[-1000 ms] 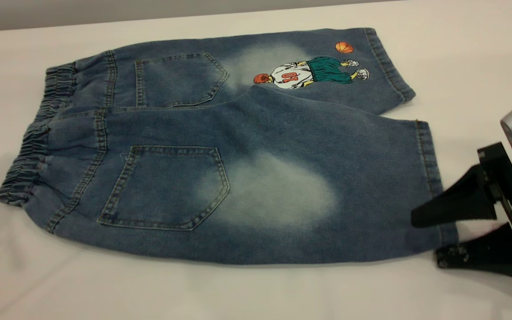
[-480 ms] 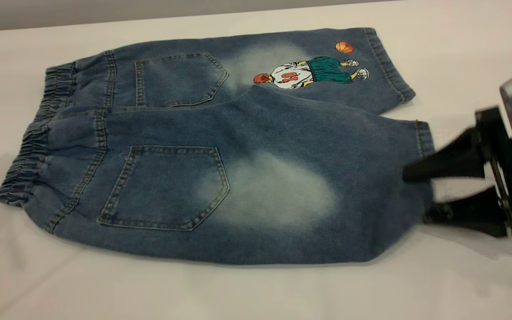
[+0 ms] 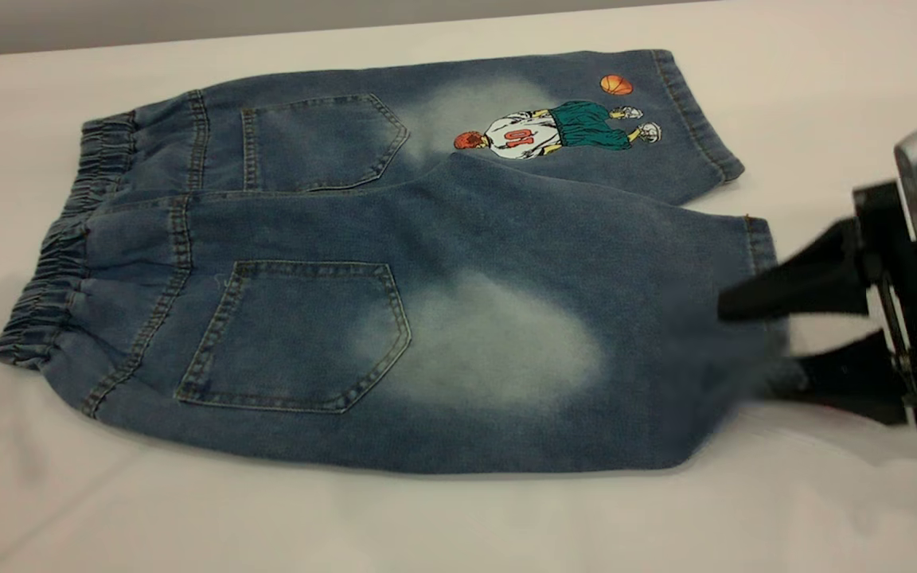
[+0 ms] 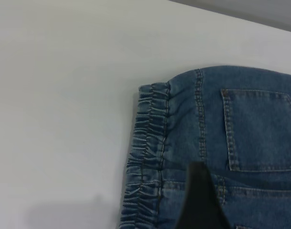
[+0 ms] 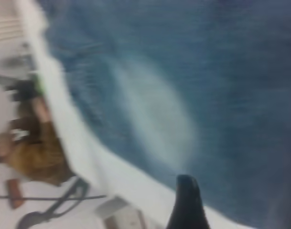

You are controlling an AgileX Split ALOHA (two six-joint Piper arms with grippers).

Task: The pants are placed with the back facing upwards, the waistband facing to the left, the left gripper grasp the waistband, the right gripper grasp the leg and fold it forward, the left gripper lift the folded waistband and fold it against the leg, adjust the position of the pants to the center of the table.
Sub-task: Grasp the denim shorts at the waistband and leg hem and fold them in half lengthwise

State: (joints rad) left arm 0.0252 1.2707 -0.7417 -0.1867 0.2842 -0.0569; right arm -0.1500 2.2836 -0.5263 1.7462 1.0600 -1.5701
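Observation:
The pants (image 3: 427, 239) lie back up on the table (image 3: 427, 525), with the waistband (image 3: 68, 239) at the left. My right gripper (image 3: 749, 348) is at the hem of the plain leg (image 3: 490, 342). It is open, one finger over the denim and the other low beside the hem edge. In the right wrist view one finger (image 5: 186, 205) shows just below the faded patch (image 5: 155, 114). The left gripper is out of the exterior view. In its wrist view a single black finger (image 4: 201, 200) hangs above the denim just inside the waistband (image 4: 147, 143).
The leg with the basketball-player print (image 3: 554, 131) lies farther back, partly under the plain leg. The table's far edge (image 3: 267, 36) runs just behind the pants. Past the table edge (image 5: 64, 119), brown clutter (image 5: 35, 157) and cables (image 5: 54, 205) lie on the floor.
My right gripper moved from the near corner of the plain leg's hem farther back and to the left onto the hem. The hem's near corner has drawn in and looks disturbed.

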